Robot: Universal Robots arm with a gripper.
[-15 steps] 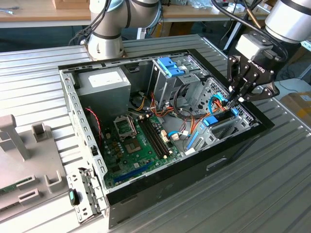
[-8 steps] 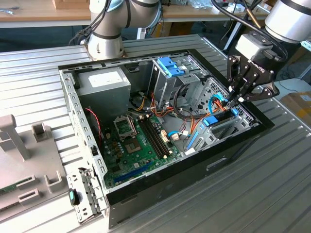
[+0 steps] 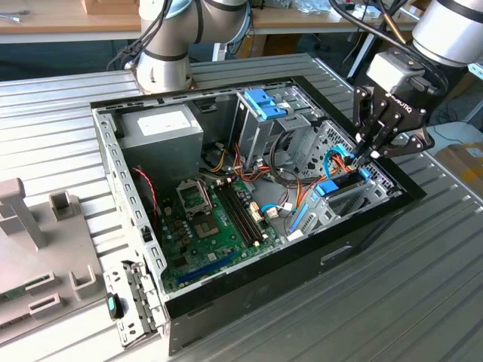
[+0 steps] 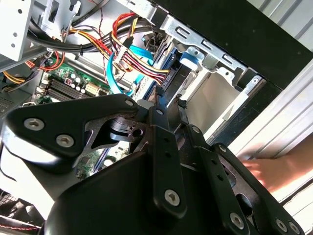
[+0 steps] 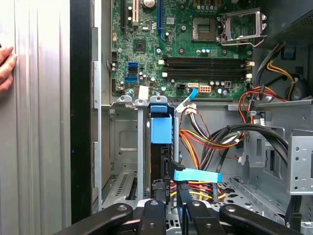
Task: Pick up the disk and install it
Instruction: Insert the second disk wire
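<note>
Scene: open computer case (image 3: 341, 243) lying on a ribbed metal table (image 3: 423, 294), side panel off, motherboard (image 3: 215, 219) facing up.
Disk location: disk (image 3: 330, 187) sits in the metal drive cage (image 3: 355, 200) at the case corner on the exterior view's right, beside the case's black outer wall.
Disk pose: stands on its thin edge, flat faces vertical, in a slot between the cage's metal dividers.
Disk long axis: runs level, from the motherboard side out toward the gripper.
Disk pointing: blue carrier end faces the motherboard; the dark body trails back toward the gripper, clearest in the first wrist view (image 5: 161, 129).
Gripper position: gripper (image 3: 367, 157) hangs over the drive cage, tip down at the disk's outer end; in the first wrist view (image 5: 171, 193) it is in line with the disk.
Gripper state: slightly open; cannot tell whether it has hold of the disk.
Cables: bundle of red, yellow and black wires (image 5: 205, 142) just beside the disk; flat blue connector (image 5: 197, 175) lies near the gripper tip.
Other hardware: grey power supply box (image 3: 158, 128) at the far corner of the case, well apart from the disk.
Person: a hand (image 5: 5, 68) rests on the table outside the case wall.
</note>
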